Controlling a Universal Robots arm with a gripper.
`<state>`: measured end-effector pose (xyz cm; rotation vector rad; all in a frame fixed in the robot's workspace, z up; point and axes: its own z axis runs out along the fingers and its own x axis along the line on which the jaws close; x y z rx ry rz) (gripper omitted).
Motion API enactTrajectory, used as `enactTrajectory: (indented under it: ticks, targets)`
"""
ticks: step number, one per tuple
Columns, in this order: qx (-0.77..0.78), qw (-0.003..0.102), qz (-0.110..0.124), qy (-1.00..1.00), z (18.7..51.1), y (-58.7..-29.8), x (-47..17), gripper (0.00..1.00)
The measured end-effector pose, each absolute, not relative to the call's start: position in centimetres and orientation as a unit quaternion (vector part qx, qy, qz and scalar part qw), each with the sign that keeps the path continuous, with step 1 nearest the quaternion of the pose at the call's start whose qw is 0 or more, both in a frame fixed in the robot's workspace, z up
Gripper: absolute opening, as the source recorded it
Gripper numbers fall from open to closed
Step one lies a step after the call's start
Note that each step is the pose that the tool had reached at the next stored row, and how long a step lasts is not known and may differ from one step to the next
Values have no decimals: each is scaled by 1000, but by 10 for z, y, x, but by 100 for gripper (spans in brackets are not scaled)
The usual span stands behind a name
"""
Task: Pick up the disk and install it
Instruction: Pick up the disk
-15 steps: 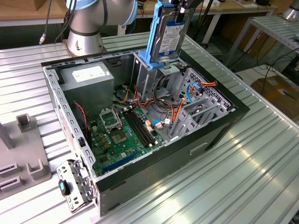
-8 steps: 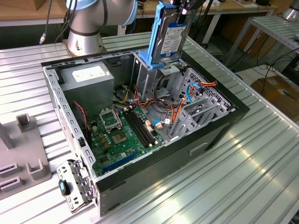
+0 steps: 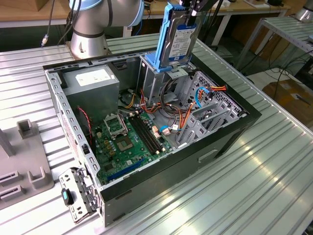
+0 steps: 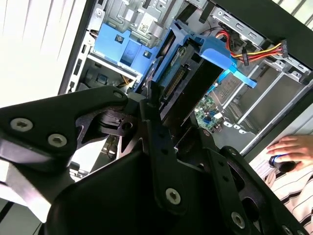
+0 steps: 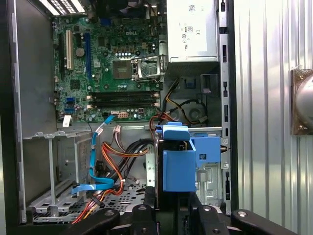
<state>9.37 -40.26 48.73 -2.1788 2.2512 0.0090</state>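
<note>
The disk [image 3: 178, 41], a silvery drive with a white label in a bright blue carrier, hangs upright over the open computer case [image 3: 230, 132]. My gripper [image 3: 193, 9] is shut on its upper end. Its lower end sits just above the metal drive cage [image 3: 155, 83] at the case's rear. The first wrist view looks down the carrier's blue end [image 5: 178, 169], with my gripper [image 5: 172, 208] clamped on either side. In the second wrist view the disk [image 4: 188, 90] runs edge-on from the black fingers [image 4: 156, 147] toward the cage, where a bare blue bracket [image 4: 122, 49] sits.
Inside the case lie the grey power-supply box [image 3: 93, 81], the green motherboard [image 3: 129, 139] and orange and red cables [image 3: 181, 120]. The arm's base [image 3: 90, 29] stands behind the case. A grey fixture [image 3: 24, 161] is at the exterior view's left. A person's hand [image 4: 293, 147] rests nearby.
</note>
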Motion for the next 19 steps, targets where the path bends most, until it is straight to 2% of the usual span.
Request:
enactTrajectory:
  ticks: [19]
  targets:
    - [-695, 4, 3, 719, 487, -418, 94, 35]
